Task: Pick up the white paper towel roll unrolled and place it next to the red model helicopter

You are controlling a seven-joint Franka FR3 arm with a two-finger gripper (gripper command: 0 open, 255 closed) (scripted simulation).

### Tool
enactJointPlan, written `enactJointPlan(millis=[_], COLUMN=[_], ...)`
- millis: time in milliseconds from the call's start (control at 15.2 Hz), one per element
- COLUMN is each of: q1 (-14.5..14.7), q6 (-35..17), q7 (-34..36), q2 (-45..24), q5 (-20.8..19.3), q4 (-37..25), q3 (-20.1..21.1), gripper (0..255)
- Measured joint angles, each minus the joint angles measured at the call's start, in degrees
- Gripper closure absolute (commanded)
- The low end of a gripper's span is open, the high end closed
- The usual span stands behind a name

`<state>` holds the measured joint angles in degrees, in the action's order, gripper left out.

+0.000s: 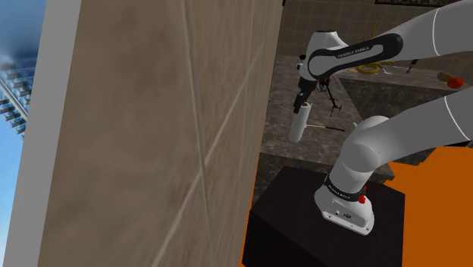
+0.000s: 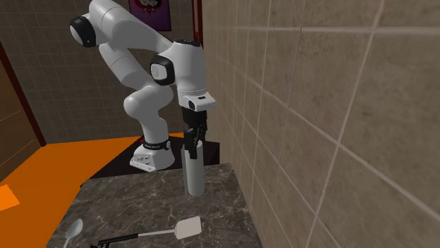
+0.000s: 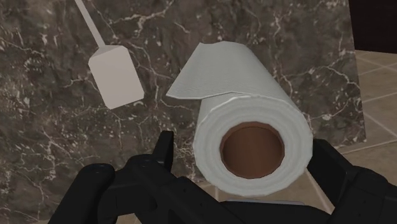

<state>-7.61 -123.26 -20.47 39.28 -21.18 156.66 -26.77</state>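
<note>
Pincer (image 2: 194, 143) straddles the upright paper towel roll (image 2: 192, 172) at centre frame, fingers (image 3: 164, 149) apart, one side gapped; centre it, squeeze evenly, then lift straight off the worktop (image 2: 134, 204).

In the wrist view the black two-finger tool (image 3: 245, 162) is cut off by the picture's edge, and its body leaves in full view the nearest rim of the white paper towel roll with a brown core (image 3: 254, 83). Beyond the tool, the flat white spatula (image 3: 116, 76) loses its thin handle at the edge.

In the second exterior view, on the dark marbled tabletop (image 2: 141, 204) below the tool, the spatula's dark handle and a grey spoon (image 2: 73, 230) run out of the picture.

In the shoulder view a beige tiled wall (image 1: 151, 136) hides everything to one side of the tool. A thin black spindly thing (image 1: 331, 97) just beside the tool, and a small yellow thing (image 1: 369, 68) and a small red thing (image 1: 455, 81) well behind it, are too small to name.
</note>
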Motion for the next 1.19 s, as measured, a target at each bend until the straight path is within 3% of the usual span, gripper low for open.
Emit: enactJointPlan(millis=[198,264,924,1188], q1=[0.0,0.0,0.0,0.1], q6=[-0.1,-0.1,-0.1,2.6], q7=[0.0,0.0,0.0,0.0], q2=[0.0,0.0,0.0,1.2], q5=[0.0,0.0,0.0,0.6], q4=[0.0,0.0,0.0,-1.4], q3=[0.0,0.0,0.0,0.8], gripper=[0,255,255,255])
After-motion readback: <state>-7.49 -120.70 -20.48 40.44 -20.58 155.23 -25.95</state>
